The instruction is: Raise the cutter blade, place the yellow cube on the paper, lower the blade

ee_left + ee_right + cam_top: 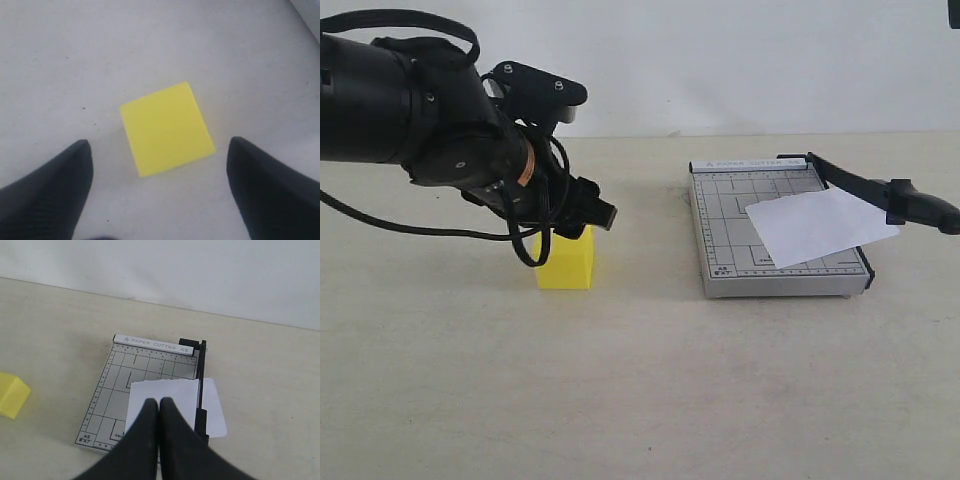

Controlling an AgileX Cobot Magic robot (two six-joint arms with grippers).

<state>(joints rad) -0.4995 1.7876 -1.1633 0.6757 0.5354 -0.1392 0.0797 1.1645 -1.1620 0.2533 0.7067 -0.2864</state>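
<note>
The yellow cube (566,263) rests on the table, left of the grey trimmer board (725,215). My left gripper (592,208) hovers just above the cube, open. In the left wrist view the cube (166,128) lies beyond the gap, with both fingers (60,187) wide apart and touching nothing. The white paper (817,224) lies skewed on the board, overhanging its right edge. The cutter blade (880,189) slants up from its hinge, handle end lifted over the paper's corner. My right gripper (159,403) is shut and empty, above the paper (165,395), beside the blade (201,375).
The board (107,405) carries a "PAPER CUTTER" label strip along its far edge. A pale wall rises behind the table. The yellow cube (12,394) shows at the edge of the right wrist view. Bare beige tabletop (640,390) spreads in front of both things.
</note>
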